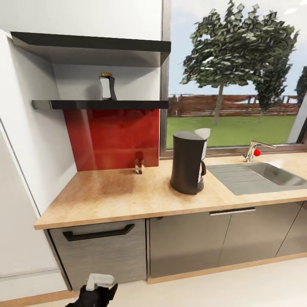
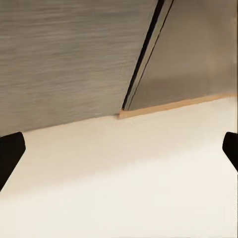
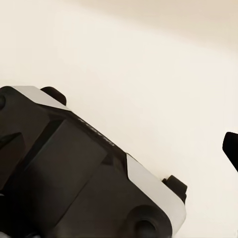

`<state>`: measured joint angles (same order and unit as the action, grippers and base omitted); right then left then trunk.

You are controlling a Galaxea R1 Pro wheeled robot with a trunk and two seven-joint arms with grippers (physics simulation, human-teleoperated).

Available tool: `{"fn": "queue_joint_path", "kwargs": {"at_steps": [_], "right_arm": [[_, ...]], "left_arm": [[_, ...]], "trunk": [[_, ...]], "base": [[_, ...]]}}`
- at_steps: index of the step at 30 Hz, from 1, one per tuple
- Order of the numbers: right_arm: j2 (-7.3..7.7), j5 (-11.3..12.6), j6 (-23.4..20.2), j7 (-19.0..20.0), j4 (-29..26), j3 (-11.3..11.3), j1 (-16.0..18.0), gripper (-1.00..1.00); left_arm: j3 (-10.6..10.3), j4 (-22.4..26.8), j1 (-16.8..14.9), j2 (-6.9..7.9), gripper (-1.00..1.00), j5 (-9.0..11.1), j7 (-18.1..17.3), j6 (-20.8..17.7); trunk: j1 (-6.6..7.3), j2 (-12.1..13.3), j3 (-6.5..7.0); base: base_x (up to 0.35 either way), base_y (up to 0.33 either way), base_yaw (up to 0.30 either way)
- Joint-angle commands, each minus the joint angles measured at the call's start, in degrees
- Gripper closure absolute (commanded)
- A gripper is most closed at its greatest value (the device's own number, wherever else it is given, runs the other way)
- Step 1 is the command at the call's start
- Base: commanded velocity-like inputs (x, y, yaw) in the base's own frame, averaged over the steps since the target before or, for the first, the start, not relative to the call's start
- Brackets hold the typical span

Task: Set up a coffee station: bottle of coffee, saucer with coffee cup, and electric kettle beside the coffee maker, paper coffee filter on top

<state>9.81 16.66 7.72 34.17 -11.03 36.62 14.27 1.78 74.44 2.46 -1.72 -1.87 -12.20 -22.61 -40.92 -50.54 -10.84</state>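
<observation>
The coffee maker stands on the kitchen countertop, left of the sink. The bottle of coffee, dark with a yellow cap, stands on the kitchen shelf above the red panel. Part of my left arm shows low in the head view, in front of the cabinets. In the left wrist view my left gripper is open, its fingertips wide apart over pale floor, with nothing between them. My right gripper points at the floor beside my own dark body and looks open; one fingertip shows at the frame's edge.
A steel sink and a faucet with a red knob sit at the counter's right end. A small dark object stands against the red panel. Dark grey cabinet fronts run below, and a thicker board hangs higher up.
</observation>
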Motion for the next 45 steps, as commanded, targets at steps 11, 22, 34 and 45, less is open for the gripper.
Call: {"fn": "queue_joint_path", "kwargs": {"at_steps": [11, 22, 34, 45], "right_arm": [[0.04, 0.5, 0.3, 0.1, 0.2, 0.5, 0.1, -1.0], [-0.01, 0.5, 0.3, -3.9, 0.2, 0.5, 0.1, -1.0], [-0.05, 0.5, 0.2, -6.4, 0.1, 0.6, 0.1, -1.0], [-0.05, 0.5, 0.3, -6.5, 0.1, 0.6, 0.1, -1.0]], "left_arm": [[-3.5, 14.2, -1.8, -6.16, -1.0, -0.1, -22.4, -15.6], [-3.6, 14.9, -29.1, -8.28, -1.0, 2.6, -35.2, -32.2], [-3.5, 12.9, -63.4, -8.28, -1.0, 8.6, -35.8, -34.8], [-3.4, 1.0, -83.6, -8.28, -1.0, 2.5, -18.0, -34.7]], "trunk": [[-0.01, -0.1, -0.08], [-0.01, -0.1, -0.08], [-0.01, -0.1, -0.08], [-0.01, -0.1, -0.08]], "base": [[0.0, 0.0, 0.0], [0.0, 0.0, 0.0], [0.0, 0.0, 0.0], [0.0, 0.0, 0.0]]}}
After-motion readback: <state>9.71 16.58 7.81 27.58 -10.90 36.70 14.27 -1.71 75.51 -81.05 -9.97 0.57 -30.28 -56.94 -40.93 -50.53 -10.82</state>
